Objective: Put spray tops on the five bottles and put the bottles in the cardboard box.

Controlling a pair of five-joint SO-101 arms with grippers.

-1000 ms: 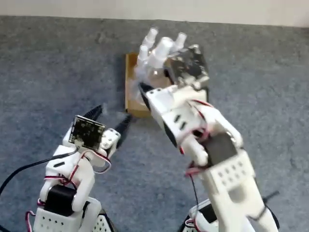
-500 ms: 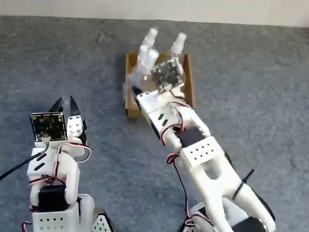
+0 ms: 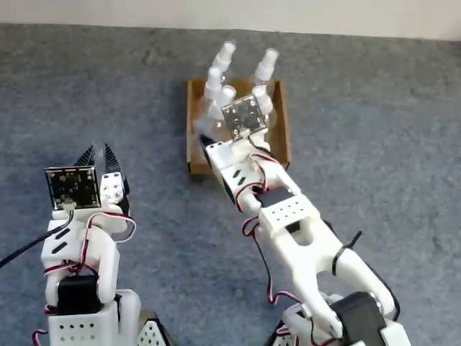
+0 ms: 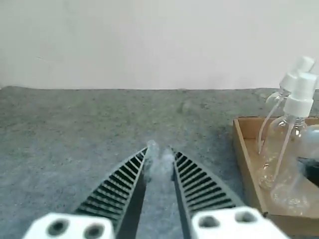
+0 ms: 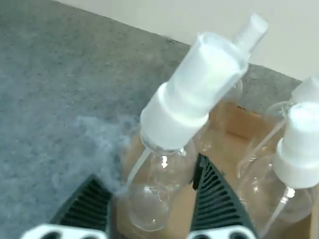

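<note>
box: open-topped cardboard, upper centre of the high view, on the grey mat.
tilted bottle: clear, leaning, with a white spray top on it; its base sits just inside the box's left wall in the high view.
other bottles: upright in the far half of the box, tops on, packed close; little room is left between them and the walls.
right gripper: down in the box with its jaws closed on the tilted bottle, gripping it.
right arm: runs from the lower right of the high view up to the box and covers the box's near right part.
left gripper: left of centre in the high view, well apart from the box; jaws shut, nothing between them.
open room: bare mat lies left, right and in front of the box; the mat's far edge meets a pale wall just behind it.
</note>
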